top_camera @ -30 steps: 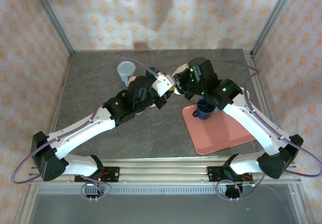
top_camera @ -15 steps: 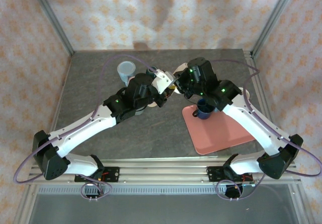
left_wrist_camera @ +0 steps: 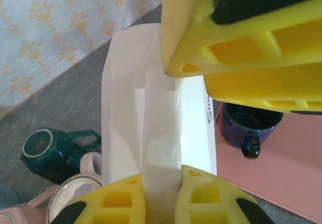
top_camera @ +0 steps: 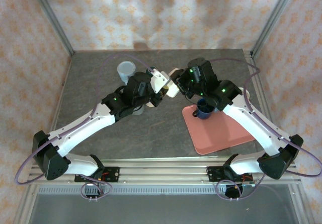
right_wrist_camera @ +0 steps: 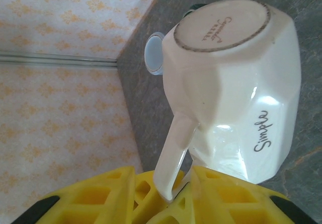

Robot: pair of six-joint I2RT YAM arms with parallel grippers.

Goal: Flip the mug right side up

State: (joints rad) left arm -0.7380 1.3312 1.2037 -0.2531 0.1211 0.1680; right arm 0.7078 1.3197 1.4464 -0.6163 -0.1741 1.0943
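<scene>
One white mug [right_wrist_camera: 236, 83] is held off the bench [top_camera: 151, 133], between the two arms toward the rear middle. It is faceted and glossy, with "Simple" written in dark script on one side. Its ringed base, which carries small printed lettering, is turned toward the right wrist camera, so the mug is tipped rather than upright. The handle runs down into the right end effector [right_wrist_camera: 166, 183], whose yellow fingers [right_wrist_camera: 100, 196] stand open around it. The left end effector [left_wrist_camera: 161, 189] grips the mug from the opposite side, pinching a white strip of it between its own two yellow fingers [left_wrist_camera: 211, 201]. Whether that strip is wall or rim cannot be told. Both end effectors crowd together over the mug, hiding most of it from the overhead camera. One dark blue mug [left_wrist_camera: 249, 126] stands upright on the rear left corner of one pink tray [top_camera: 226, 131], just to the right of the held mug. To the left, on the bench, one dark green mug [left_wrist_camera: 50, 153] lies on its side beside one pink mug [left_wrist_camera: 75, 206]. One pale translucent cup [top_camera: 126, 71] stands further left.
</scene>
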